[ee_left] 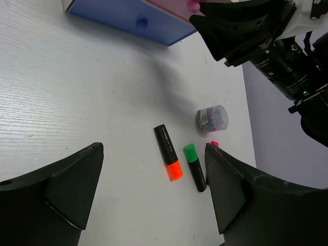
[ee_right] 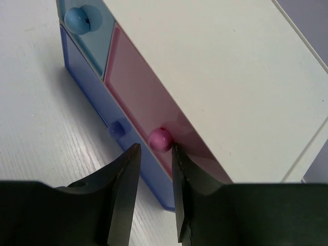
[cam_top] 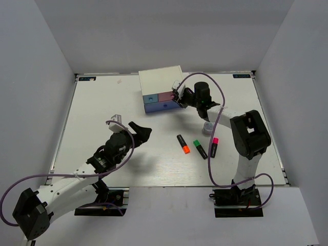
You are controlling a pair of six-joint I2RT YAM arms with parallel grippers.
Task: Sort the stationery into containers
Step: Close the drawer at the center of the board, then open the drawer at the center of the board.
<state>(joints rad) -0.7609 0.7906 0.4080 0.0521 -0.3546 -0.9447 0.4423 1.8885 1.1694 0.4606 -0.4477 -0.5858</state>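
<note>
The white drawer chest (cam_top: 161,81) stands at the back middle, with a pink drawer (cam_top: 166,95) above a blue drawer (cam_top: 158,106). My right gripper (cam_top: 179,97) is at the chest's front. In the right wrist view its jaws (ee_right: 154,151) are narrowly apart, tips just short of the pink knob (ee_right: 160,139), not closed on it. The orange marker (cam_top: 183,144), green marker (cam_top: 200,149) and pink marker (cam_top: 213,147) lie on the table. The whitish-grey piece (cam_top: 207,127) stands behind them. My left gripper (cam_top: 142,131) is open and empty, left of the markers. The pink tube is in view.
A light-blue drawer with a round knob (ee_right: 79,19) sits left of the pink one. The blue drawer's knob (ee_right: 116,129) is just left of my right fingertips. Grey walls enclose the table (cam_top: 102,113) on three sides. A cable loops over the right arm.
</note>
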